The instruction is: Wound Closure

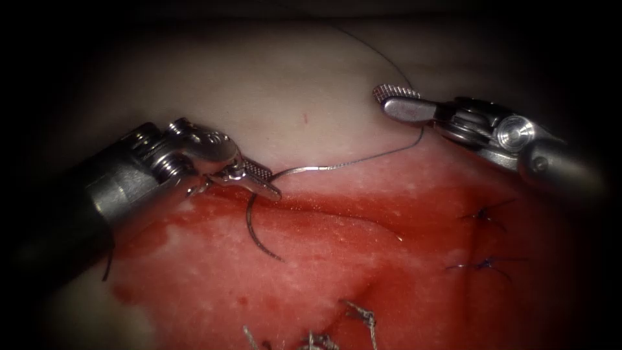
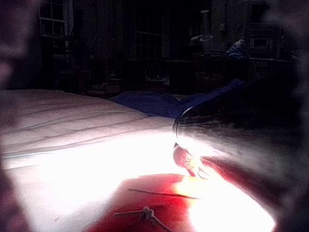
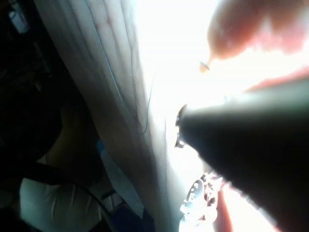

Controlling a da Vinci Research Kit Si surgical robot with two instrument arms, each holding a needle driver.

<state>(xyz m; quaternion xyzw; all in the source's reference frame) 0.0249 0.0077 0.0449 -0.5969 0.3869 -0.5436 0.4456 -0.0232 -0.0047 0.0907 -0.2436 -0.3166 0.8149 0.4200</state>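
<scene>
My left tool (image 1: 262, 180) is at the upper left of the red tissue (image 1: 337, 259), its jaws shut on the curved needle (image 1: 254, 227) near its tail end. The needle hangs down from the jaws. Its tip lies over the red surface just left of the cut (image 1: 350, 220), and I cannot tell whether it is in the tissue. Thread (image 1: 363, 159) runs from the left jaws to the right, passes between the jaws of my right tool (image 1: 382, 97), then arcs up over the pale tissue. The right jaws stand slightly open with the thread between them.
Two dark stitches (image 1: 484, 215) (image 1: 483, 264) sit on the right of the tissue. Several cut ends of thread (image 1: 361, 316) lie along the lower edge. Red fluid covers the lower tissue. In the left wrist view a knotted thread end (image 2: 147, 212) lies on the red surface.
</scene>
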